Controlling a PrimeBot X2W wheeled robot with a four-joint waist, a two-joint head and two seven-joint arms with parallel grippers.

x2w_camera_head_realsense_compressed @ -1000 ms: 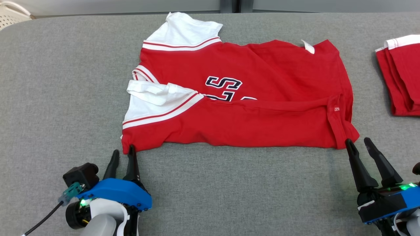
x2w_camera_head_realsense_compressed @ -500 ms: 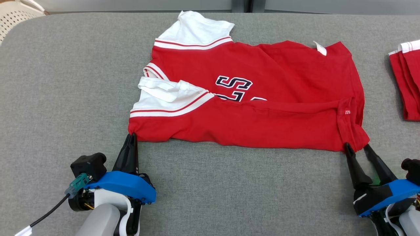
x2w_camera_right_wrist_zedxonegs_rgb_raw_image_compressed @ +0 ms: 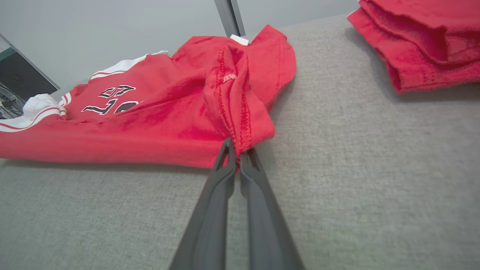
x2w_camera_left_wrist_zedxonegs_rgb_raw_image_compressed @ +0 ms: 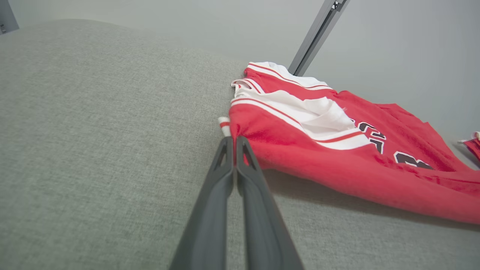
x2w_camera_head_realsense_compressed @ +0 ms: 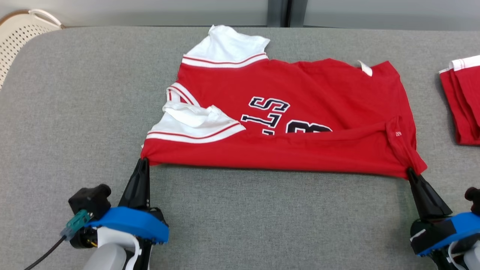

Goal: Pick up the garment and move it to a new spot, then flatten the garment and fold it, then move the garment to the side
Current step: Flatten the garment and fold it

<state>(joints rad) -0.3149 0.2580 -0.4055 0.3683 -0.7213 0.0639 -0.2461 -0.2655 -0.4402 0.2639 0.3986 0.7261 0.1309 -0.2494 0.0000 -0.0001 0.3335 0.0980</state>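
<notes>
2 red garments: 1 partly folded jersey, 1 folded pile. 2 grippers: L gripper, R gripper. 1 white basket. 1 grey table.

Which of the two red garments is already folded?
The small red stack at the right edge. The lettered jersey lies partly folded, its near corners pinched by the left pincer and right pincer.

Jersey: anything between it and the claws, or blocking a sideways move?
Nothing between: left claw and right claw are each shut on a near jersey corner. A folded red pile lies to its right, likely blocking that side.
</notes>
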